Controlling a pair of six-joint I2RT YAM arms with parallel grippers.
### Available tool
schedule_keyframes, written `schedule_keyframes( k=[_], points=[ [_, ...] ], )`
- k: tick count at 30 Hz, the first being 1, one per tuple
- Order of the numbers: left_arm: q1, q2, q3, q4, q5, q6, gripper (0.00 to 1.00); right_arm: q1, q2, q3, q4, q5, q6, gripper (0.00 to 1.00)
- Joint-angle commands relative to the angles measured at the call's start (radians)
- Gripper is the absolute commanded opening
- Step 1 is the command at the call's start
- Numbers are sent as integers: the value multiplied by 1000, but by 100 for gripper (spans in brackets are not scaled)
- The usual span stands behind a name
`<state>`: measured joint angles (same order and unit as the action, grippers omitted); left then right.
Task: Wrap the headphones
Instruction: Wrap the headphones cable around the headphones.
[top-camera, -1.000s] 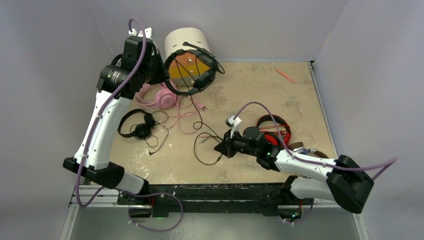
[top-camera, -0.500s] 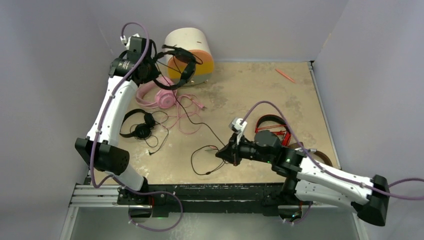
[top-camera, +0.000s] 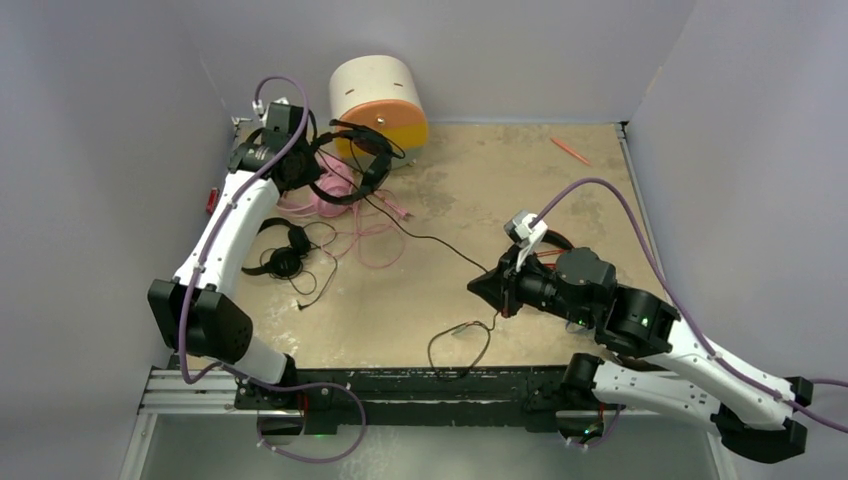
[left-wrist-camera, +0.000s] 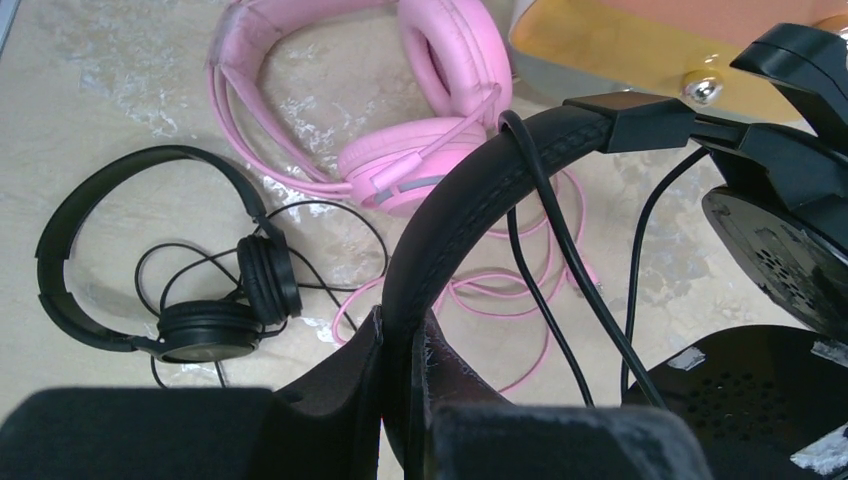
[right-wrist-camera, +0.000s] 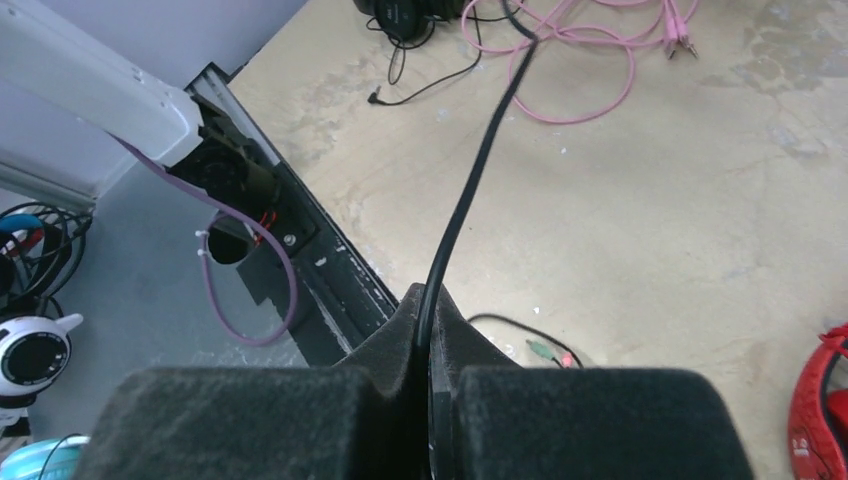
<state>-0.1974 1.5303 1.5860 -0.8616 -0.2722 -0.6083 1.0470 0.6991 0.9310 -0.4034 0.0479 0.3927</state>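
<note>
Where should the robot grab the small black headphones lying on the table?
I'd take the small black headphones by the headband, around the middle of its arch, coming straight down from above. They lie flat on the table, and the band is thin and bare, while the ear cups are bulkier.

Soft even light, blurry wrist-view foregrounds

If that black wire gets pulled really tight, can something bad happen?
The black cable hangs with some slack between the right hand and the black headphones held in the left hand; pulling hard might tug them loose or strain the cable. It also passes the pink cord, so wrapping could snag both together.
</note>
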Motion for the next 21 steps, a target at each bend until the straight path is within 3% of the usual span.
schedule_keyframes(
  k=[1, 6, 14, 21],
  points=[
    [5, -60, -57, 127, 20, 26, 0, 1, 6, 113, -113, 40, -11, 0],
    [-16, -122, -203, 234, 102, 92, 0, -1, 94, 213, -161, 10, -47, 0],
    [-180, -248, -446, 338, -115, 254, 0, -1, 229, 383, -119, 18, -150, 0],
    [-277, -294, -568, 366, -124, 368, 0, -2, 426, 647, -175, 24, -255, 0]
  ],
)
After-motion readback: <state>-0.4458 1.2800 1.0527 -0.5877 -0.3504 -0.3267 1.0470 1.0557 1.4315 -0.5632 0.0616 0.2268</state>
